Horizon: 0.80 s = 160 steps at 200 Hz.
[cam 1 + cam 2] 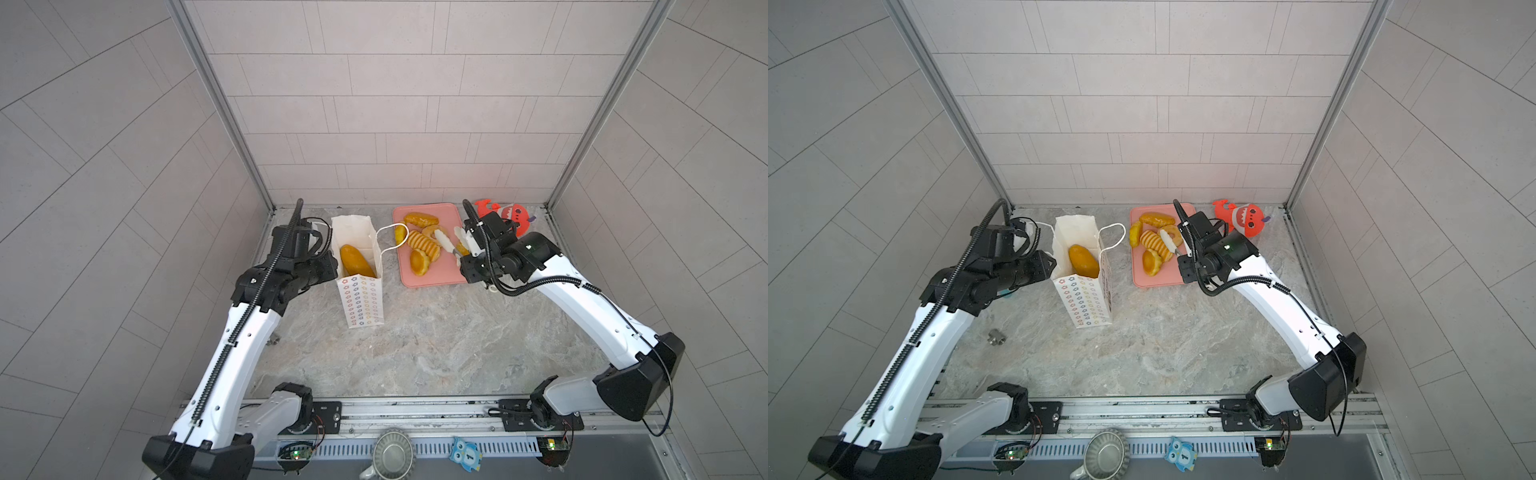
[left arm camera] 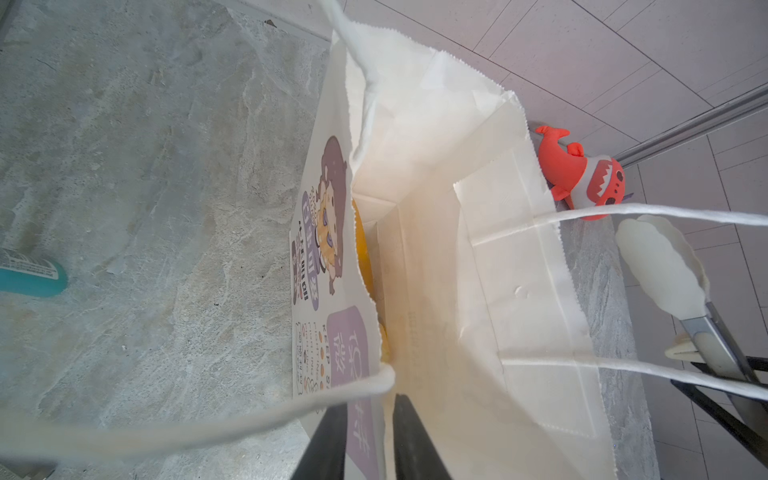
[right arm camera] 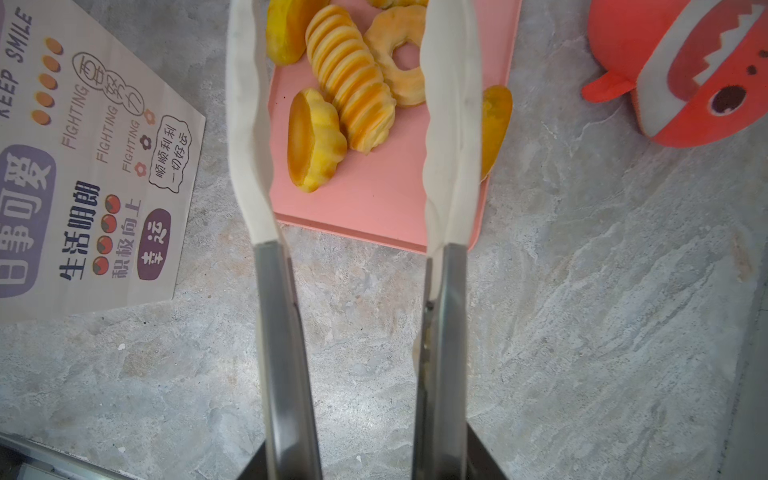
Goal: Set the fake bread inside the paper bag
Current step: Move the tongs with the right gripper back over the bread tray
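Arms at paper bag [image 1: 361,300] and pink tray [image 1: 432,275], one loaf [image 1: 356,261] bagged.
We log the left arm reaching in sideways, left gripper [image 2: 368,440] astride the bag's printed wall, clamp not discernible. Right arm bends inward, right gripper [image 1: 473,248] clenched on tongs [image 3: 279,332], tips spread above fake bread [image 1: 423,244] on the tray.
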Tool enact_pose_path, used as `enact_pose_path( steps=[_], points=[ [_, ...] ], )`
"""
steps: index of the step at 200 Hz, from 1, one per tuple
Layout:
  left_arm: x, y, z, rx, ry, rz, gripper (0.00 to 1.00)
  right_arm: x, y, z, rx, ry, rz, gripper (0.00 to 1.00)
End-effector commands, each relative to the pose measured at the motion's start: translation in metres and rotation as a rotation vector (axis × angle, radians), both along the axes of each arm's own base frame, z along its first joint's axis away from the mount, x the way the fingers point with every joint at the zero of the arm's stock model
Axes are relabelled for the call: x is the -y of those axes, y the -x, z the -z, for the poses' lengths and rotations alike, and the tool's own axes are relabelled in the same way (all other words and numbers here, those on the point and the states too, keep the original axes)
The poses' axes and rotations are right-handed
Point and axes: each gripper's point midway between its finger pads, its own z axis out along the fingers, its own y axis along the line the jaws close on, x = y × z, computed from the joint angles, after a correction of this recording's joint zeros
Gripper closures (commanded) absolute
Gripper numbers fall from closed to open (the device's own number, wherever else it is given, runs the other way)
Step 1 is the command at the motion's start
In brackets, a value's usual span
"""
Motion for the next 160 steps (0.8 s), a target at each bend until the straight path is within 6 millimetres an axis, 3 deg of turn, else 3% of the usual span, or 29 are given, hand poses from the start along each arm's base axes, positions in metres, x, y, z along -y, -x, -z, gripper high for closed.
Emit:
enact_pose_path(
  steps=[1, 160],
  points=[
    [0.0, 0.003, -0.009, 0.025, 0.0, 0.004, 0.76, -0.004, -0.003, -0.001, 0.017, -0.045, 0.013, 0.52],
    [0.0, 0.002, -0.004, 0.016, 0.001, 0.004, 0.79, -0.027, 0.0, 0.069, -0.187, -0.074, -0.003, 0.52]
  ],
)
